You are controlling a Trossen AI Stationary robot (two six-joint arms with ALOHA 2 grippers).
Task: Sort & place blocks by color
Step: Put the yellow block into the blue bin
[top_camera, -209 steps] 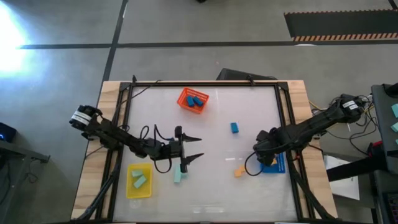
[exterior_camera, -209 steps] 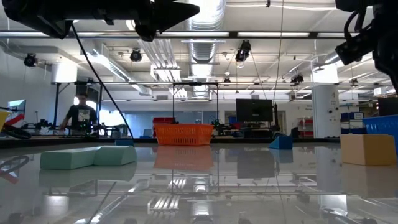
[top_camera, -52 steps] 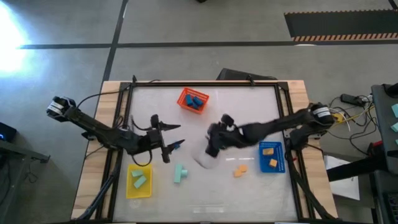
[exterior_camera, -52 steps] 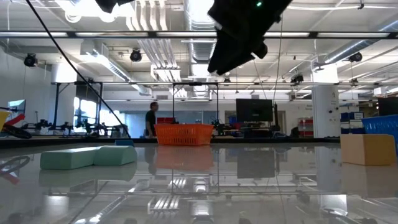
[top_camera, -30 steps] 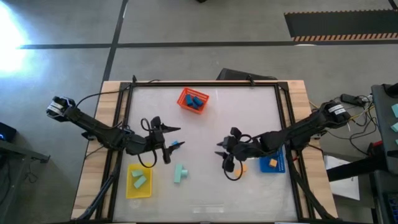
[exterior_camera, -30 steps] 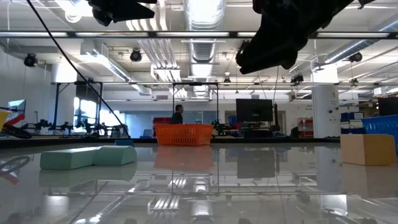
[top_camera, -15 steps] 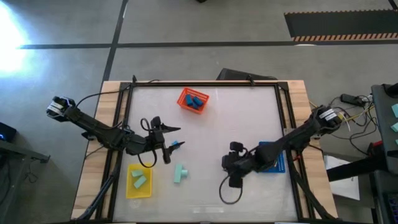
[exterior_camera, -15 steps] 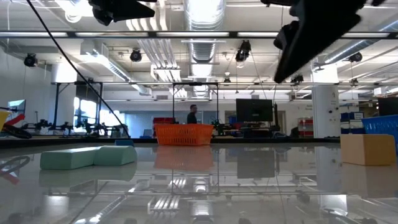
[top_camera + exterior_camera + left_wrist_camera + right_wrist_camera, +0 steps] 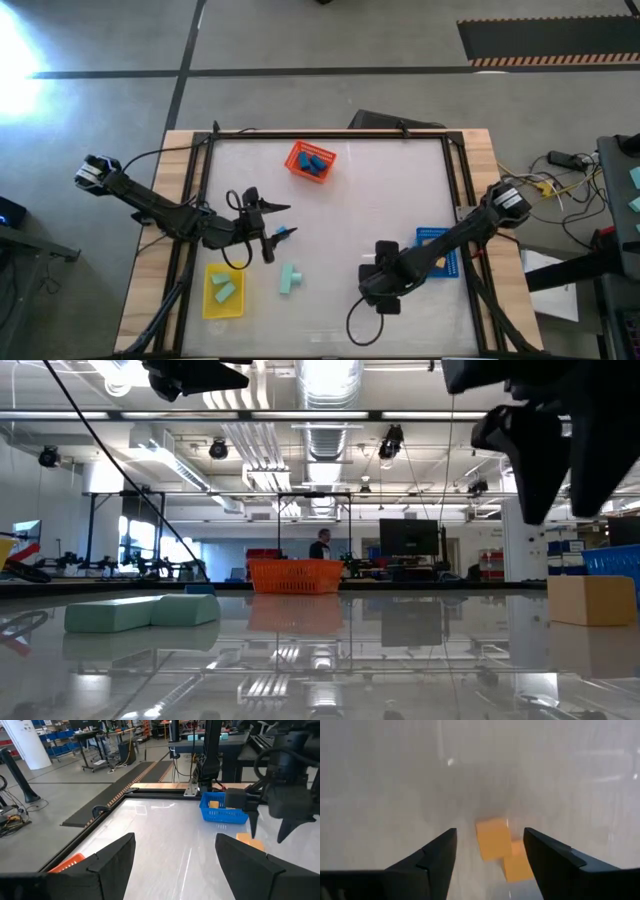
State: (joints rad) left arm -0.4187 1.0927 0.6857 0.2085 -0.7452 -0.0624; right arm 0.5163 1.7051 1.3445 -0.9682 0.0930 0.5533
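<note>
The right gripper (image 9: 490,865) is hovering, fingers apart, over an orange block (image 9: 493,839) lying on the table (image 9: 400,190); small, stiff and probably light, it is inviting a pinch across its flat sides.

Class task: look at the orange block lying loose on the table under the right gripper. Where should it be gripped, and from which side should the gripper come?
Grip the orange block across its two flat opposite side faces, coming straight down from above. It lies flat on the table, and the right gripper hangs over it with fingers open on either side, so closing on those faces probably suits best.
</note>
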